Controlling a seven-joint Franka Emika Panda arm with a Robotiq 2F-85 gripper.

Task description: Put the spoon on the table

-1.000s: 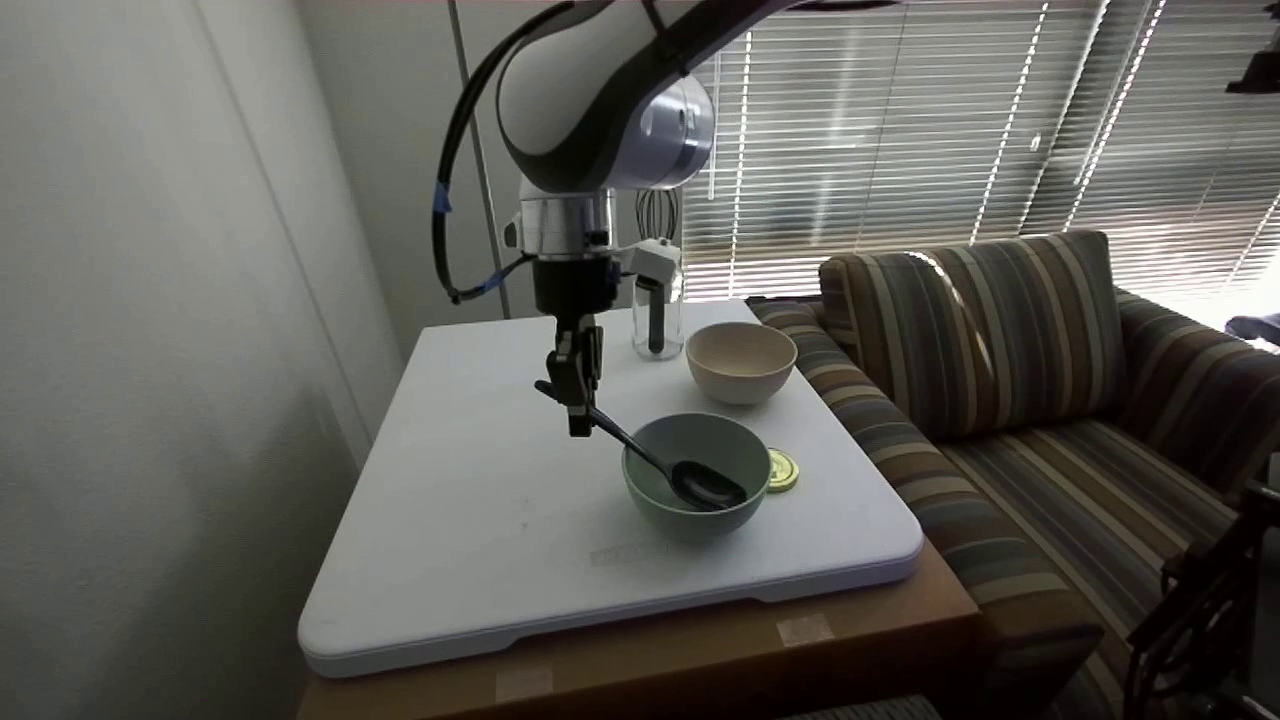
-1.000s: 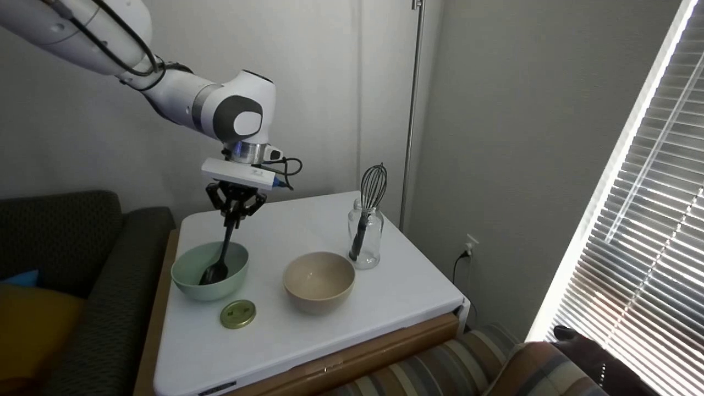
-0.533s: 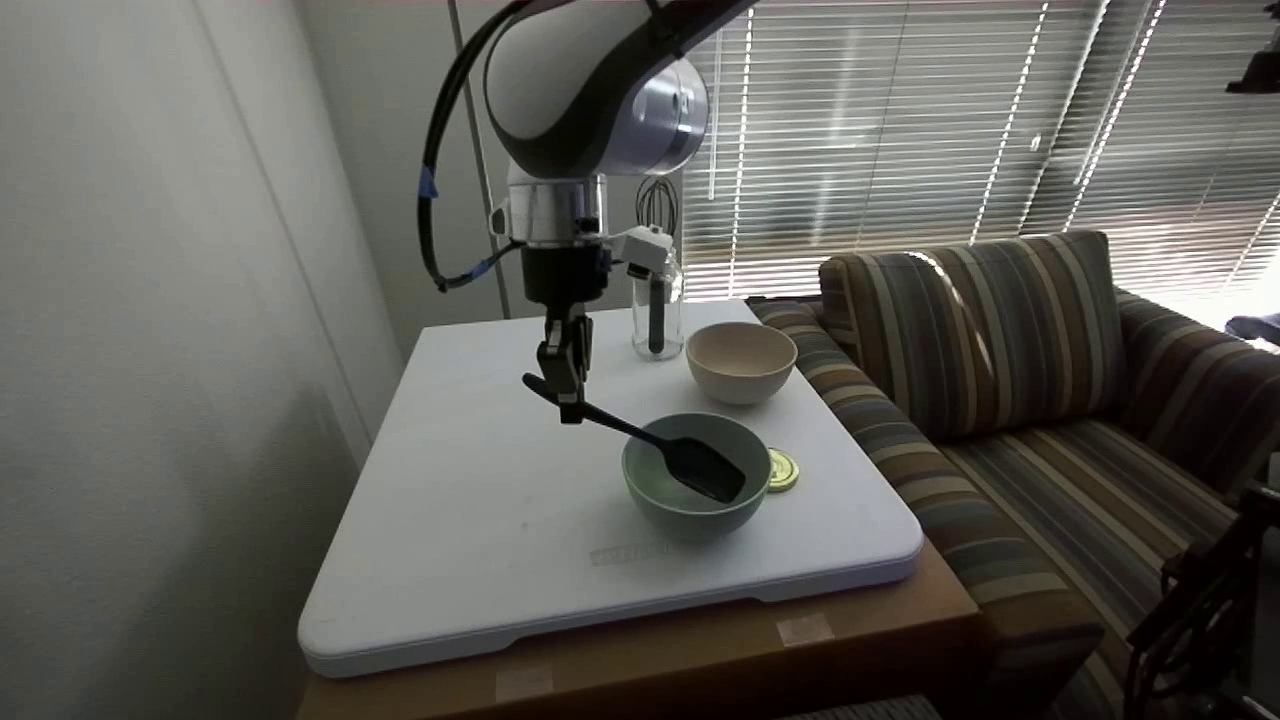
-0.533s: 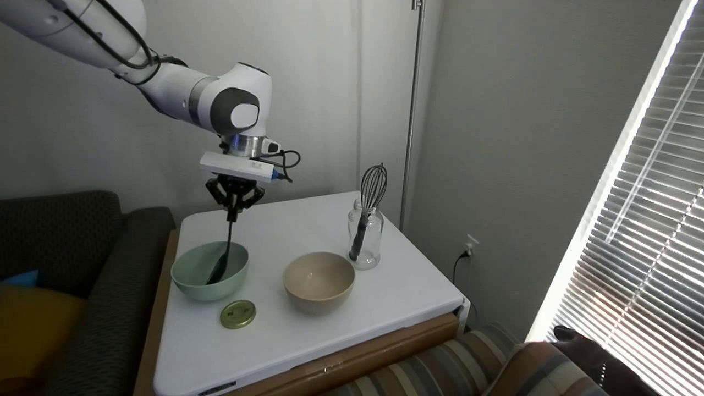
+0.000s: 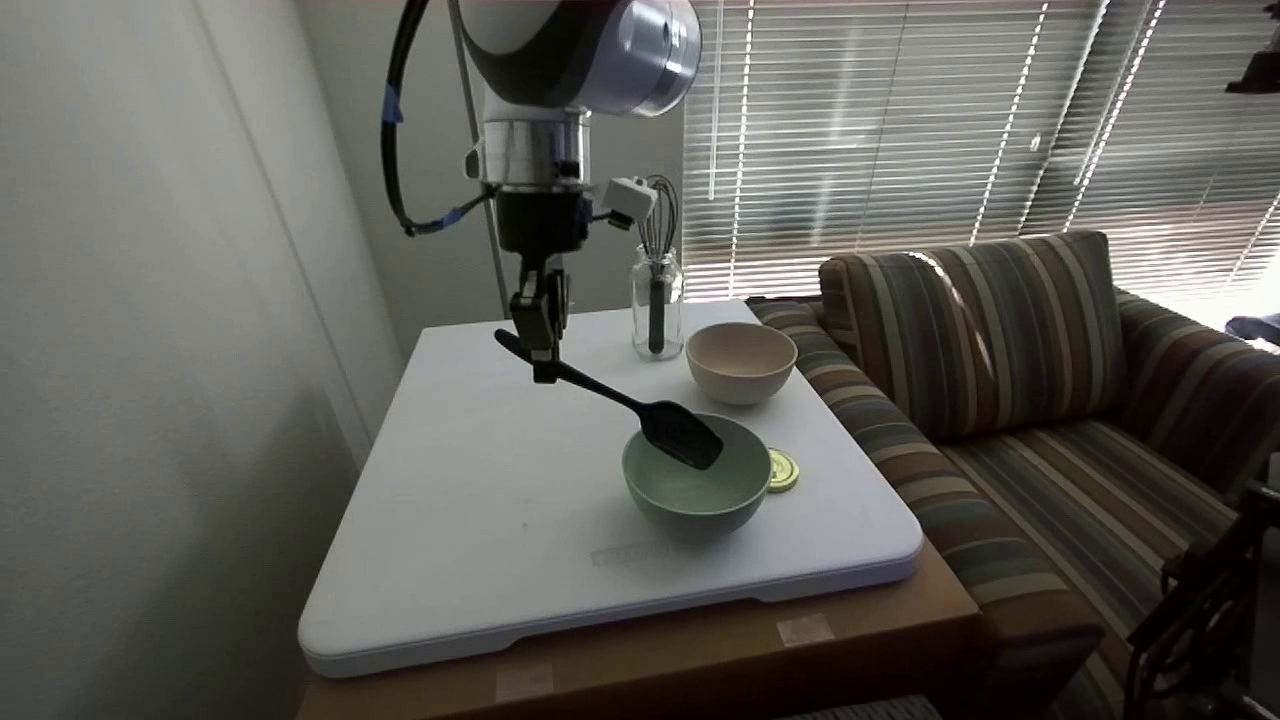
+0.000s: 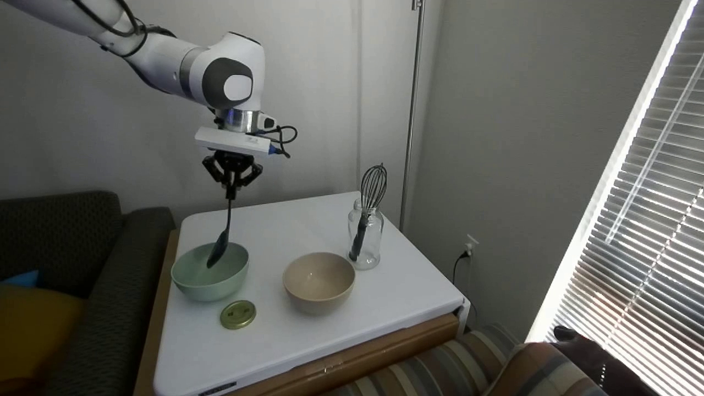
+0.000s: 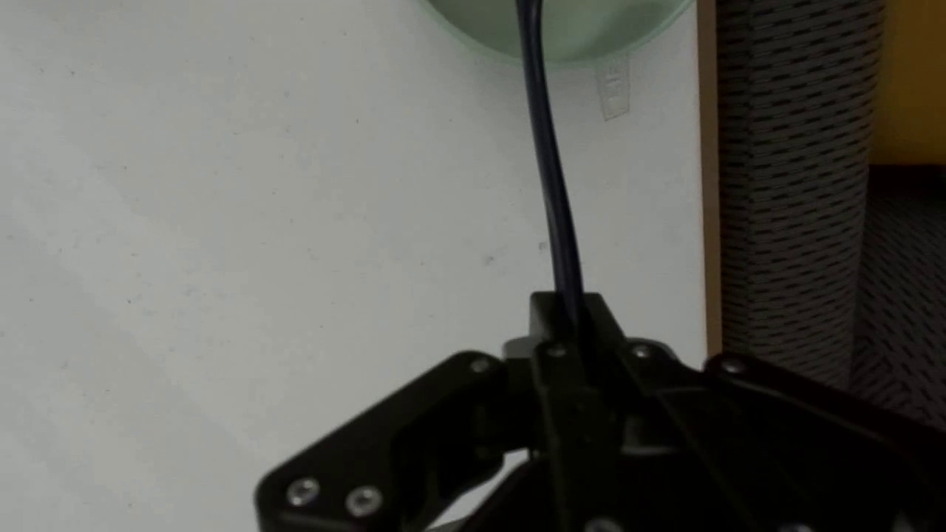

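White table (image 5: 480,500) with green bowl (image 6: 206,289), tan bowl (image 6: 319,286), lid (image 6: 238,314), jar (image 6: 372,242)

"How many bowls are sitting on the table (image 5: 450,520)?"

"Two: one green bowl (image 5: 682,500), one beige bowl (image 5: 742,365)."

"What else is sharing it?"

"One jar (image 6: 372,245), one whisk (image 6: 361,231) and one lid (image 6: 238,314) are sharing it."

"And above the table?"

"One spoon (image 5: 657,418) and one gripper (image 6: 231,192) are hanging there."

"How many sofas are standing beside it?"

"Two: one striped sofa (image 5: 1085,480), one dark sofa (image 6: 60,236)."

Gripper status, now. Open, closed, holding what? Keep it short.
Gripper: closed, holding the black spoon by its handle.
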